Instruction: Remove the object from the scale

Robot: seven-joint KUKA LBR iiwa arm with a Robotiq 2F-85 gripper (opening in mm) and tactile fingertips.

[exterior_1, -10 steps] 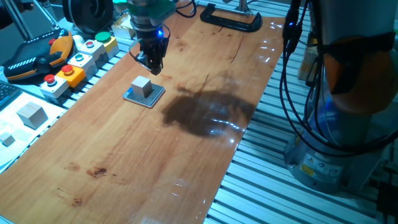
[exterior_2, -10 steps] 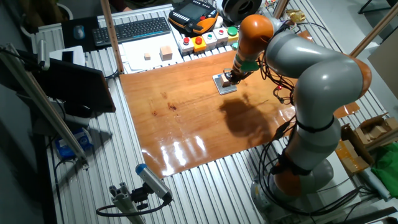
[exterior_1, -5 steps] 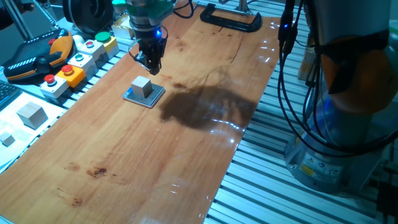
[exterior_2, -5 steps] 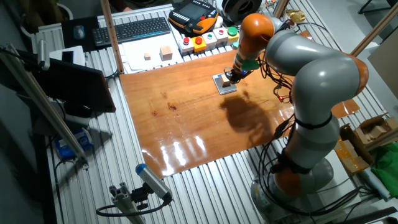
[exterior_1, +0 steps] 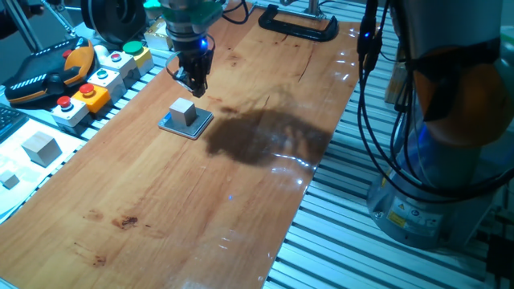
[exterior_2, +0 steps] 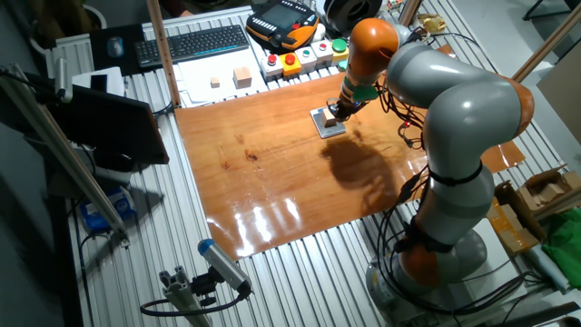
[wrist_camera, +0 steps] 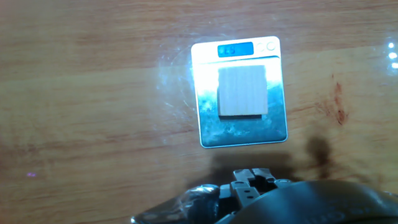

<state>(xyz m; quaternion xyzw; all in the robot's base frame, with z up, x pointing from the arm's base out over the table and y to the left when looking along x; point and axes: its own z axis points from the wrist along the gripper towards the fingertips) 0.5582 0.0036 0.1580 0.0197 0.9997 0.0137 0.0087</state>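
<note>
The object, a small pale cube (exterior_1: 184,111), sits on the scale (exterior_1: 198,127), a thin square plate on the wooden table. Both also show in the other fixed view, cube (exterior_2: 328,115) on scale (exterior_2: 330,128). In the hand view the cube (wrist_camera: 242,92) lies centred on the dark plate (wrist_camera: 244,130), below its blue display. My gripper (exterior_1: 193,85) hangs just beyond the cube, a little above it and apart from it, and holds nothing. Its fingertips (wrist_camera: 242,182) show close together at the bottom edge of the hand view.
A box of coloured buttons (exterior_1: 96,80) and an orange pendant (exterior_1: 48,72) stand left of the table. A larger pale cube (exterior_1: 40,147) and a tiny one (exterior_1: 10,180) lie off the board. A black clamp (exterior_1: 299,26) sits at the far end. The robot base (exterior_1: 450,160) stands on the right.
My gripper has hardly moved in the fixed view. The cube and the scale have not moved.
</note>
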